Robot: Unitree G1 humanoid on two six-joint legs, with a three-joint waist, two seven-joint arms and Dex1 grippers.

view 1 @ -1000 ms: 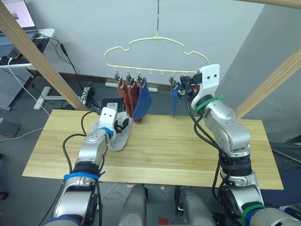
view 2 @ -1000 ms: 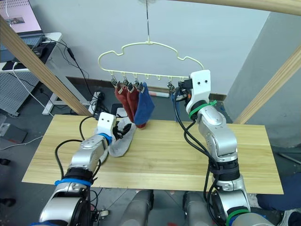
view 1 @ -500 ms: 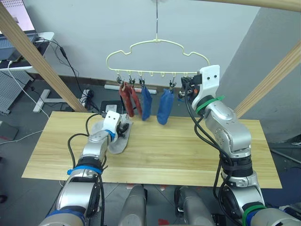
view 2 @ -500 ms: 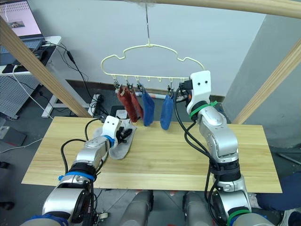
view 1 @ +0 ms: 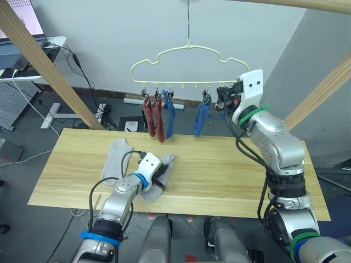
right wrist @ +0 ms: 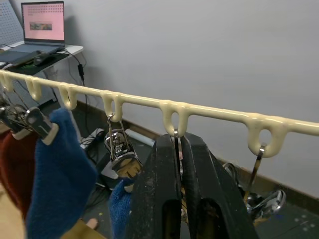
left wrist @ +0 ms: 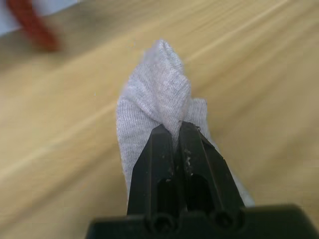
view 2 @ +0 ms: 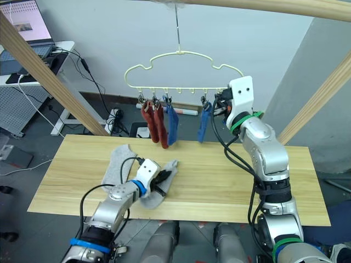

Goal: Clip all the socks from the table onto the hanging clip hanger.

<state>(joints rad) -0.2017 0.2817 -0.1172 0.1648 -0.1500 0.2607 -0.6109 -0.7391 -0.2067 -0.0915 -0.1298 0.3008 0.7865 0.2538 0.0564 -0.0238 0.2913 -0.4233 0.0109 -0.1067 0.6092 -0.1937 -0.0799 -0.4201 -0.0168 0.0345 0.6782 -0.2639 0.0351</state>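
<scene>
Grey sock (left wrist: 159, 99): pinched in left pincer (left wrist: 174, 130) on desk (view 1: 230, 175).
Right pincer (right wrist: 178, 142): closed on clip (right wrist: 175, 152) of clip hanger (view 1: 186, 52).

A wide table (view 1: 230, 175) of pale wooden planks is carrying two grey socks. One grey sock (view 1: 113, 160) is lying flat toward its left side. The other grey sock (view 1: 158, 181) is lying bunched just beside it, nearer the front edge.
</scene>
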